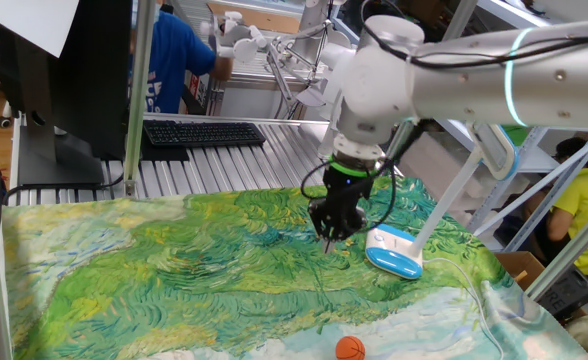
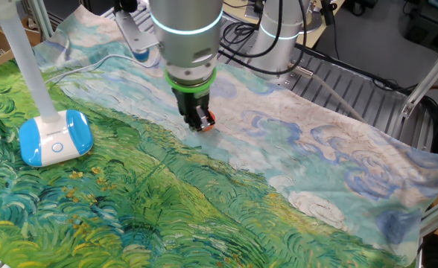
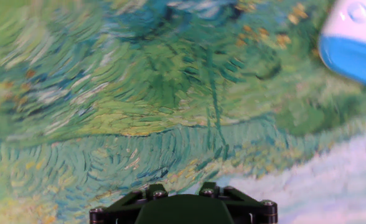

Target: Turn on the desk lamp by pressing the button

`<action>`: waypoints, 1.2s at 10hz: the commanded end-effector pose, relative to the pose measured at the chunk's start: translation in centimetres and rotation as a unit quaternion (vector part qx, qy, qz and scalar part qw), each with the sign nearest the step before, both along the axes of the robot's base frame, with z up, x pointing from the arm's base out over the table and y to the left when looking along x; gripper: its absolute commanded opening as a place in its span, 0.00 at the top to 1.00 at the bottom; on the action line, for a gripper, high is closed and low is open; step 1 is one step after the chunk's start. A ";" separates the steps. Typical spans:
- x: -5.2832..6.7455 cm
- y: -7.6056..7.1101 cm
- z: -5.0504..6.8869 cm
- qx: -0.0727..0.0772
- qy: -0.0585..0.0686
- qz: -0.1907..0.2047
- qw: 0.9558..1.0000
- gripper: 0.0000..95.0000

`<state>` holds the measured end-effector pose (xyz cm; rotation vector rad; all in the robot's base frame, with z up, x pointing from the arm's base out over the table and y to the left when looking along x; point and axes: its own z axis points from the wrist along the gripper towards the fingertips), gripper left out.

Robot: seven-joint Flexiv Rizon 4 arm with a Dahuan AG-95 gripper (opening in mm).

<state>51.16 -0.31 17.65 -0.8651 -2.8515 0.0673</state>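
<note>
The arm point(image 1: 444, 75) is glossy white with rounded joints — a teal-lit ring glows near the upper right of one fixed view, a green ring at the wrist. Below hangs a black gripper point(image 1: 331, 232) with black cables looping beside it — screws dot its housing in the hand view.

Count: one desk lamp point(image 1: 395, 250), one gripper point(image 1: 330, 238), one painted cloth point(image 1: 174, 270). One orange ball point(image 1: 350, 348) at 6 o'clock. One keyboard point(image 1: 202, 133) at 11 o'clock.
</note>
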 end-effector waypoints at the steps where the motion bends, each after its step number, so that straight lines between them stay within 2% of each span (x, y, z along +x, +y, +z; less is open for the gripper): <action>1: 1.0 -0.3 0.4 -0.006 -0.001 0.026 1.000 1.00; 3: 1.9 -0.9 0.5 -0.011 -0.001 0.042 0.999 1.00; 5: 2.5 -1.9 0.3 -0.017 -0.009 0.064 0.998 1.00; 10: 5.0 -6.2 -0.2 -0.020 -0.014 0.127 0.992 1.00; 12: 5.6 -7.6 -0.3 -0.023 -0.015 0.142 0.990 1.00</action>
